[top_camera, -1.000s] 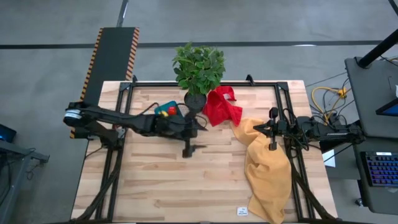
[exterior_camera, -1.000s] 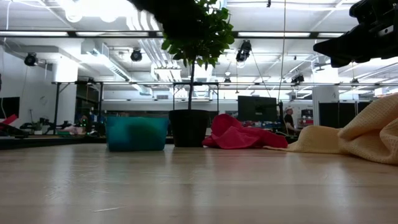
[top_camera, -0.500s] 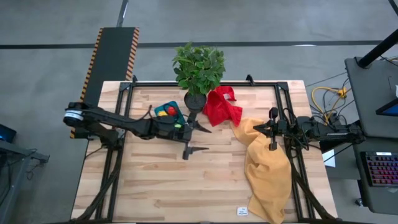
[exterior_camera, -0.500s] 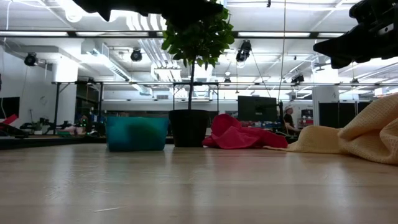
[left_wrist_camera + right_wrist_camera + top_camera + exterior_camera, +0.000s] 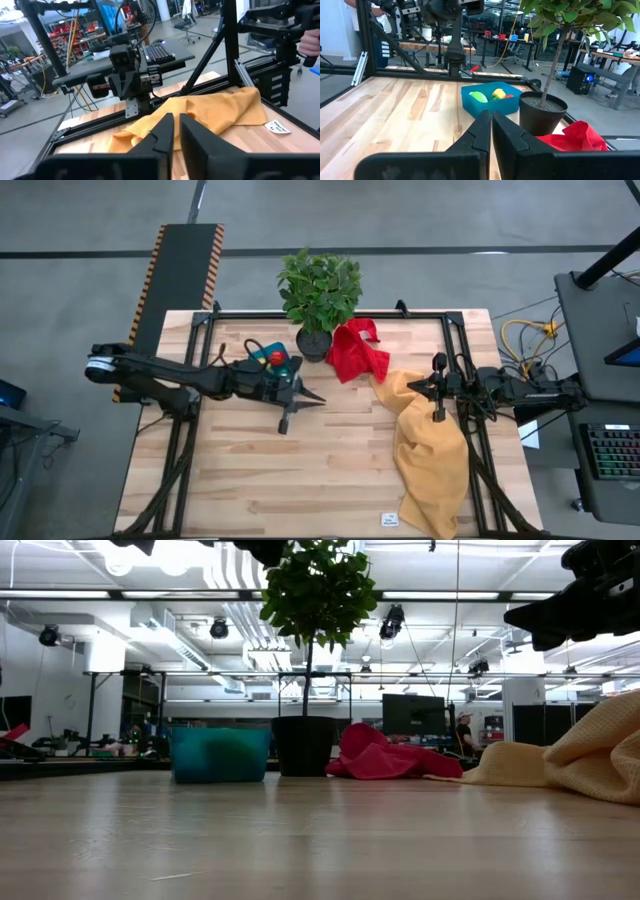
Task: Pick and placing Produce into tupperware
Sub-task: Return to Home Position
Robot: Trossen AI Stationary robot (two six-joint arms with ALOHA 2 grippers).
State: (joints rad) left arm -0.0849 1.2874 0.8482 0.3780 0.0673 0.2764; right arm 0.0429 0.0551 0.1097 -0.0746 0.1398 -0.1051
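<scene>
The blue tupperware (image 5: 272, 361) stands on the table left of the plant pot, with my left arm partly covering it from above. Produce lies inside it: a green piece (image 5: 478, 97), a yellow piece (image 5: 498, 93) and a red piece (image 5: 277, 357). My left gripper (image 5: 316, 398) hangs high over the table just past the tub's near right corner. It is shut and holds nothing. My right gripper (image 5: 414, 387) waits shut above the yellow cloth at the right, pointing toward the tub (image 5: 490, 102).
A leafy potted plant (image 5: 320, 290) in a black pot (image 5: 542, 112) stands right of the tub. A red cloth (image 5: 358, 350) lies beside the pot. A yellow cloth (image 5: 430, 440) runs from there to the near right corner. Bare wood lies in front of the tub.
My left gripper has shut its fingers, which stood spread wide half a second ago. It has drawn back a little toward the table's left edge and risen.
</scene>
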